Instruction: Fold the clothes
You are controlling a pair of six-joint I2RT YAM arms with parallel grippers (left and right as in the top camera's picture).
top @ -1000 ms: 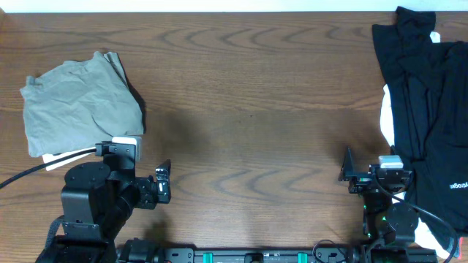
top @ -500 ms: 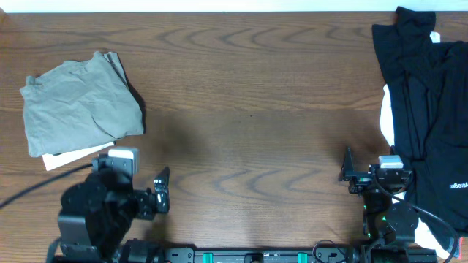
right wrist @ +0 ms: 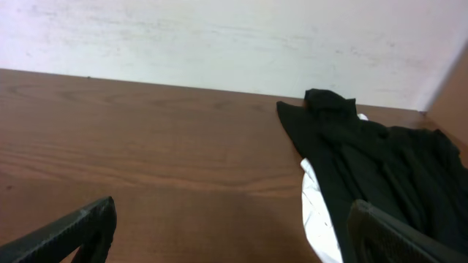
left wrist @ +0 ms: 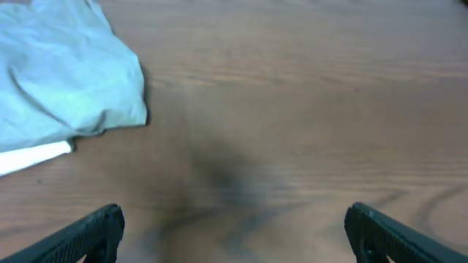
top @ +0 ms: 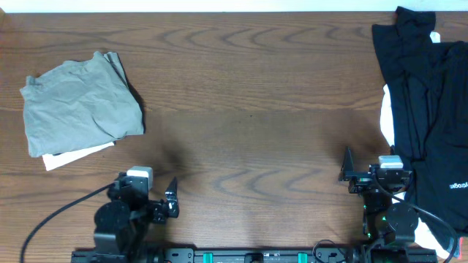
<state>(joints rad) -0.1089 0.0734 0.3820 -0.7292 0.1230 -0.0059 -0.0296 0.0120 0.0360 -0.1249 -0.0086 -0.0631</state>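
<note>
Far left, shorts lying folded, looking done; my left pincer hovering spread, empty; right pincer spread too; next, I'm guessing, parking.

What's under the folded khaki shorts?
A white fabric strip shows beneath the shorts at their lower edge; the rest is covered, so what it is cannot be told.

Black arms — white-capped wrists, black cable; left claw matte black.
</note>
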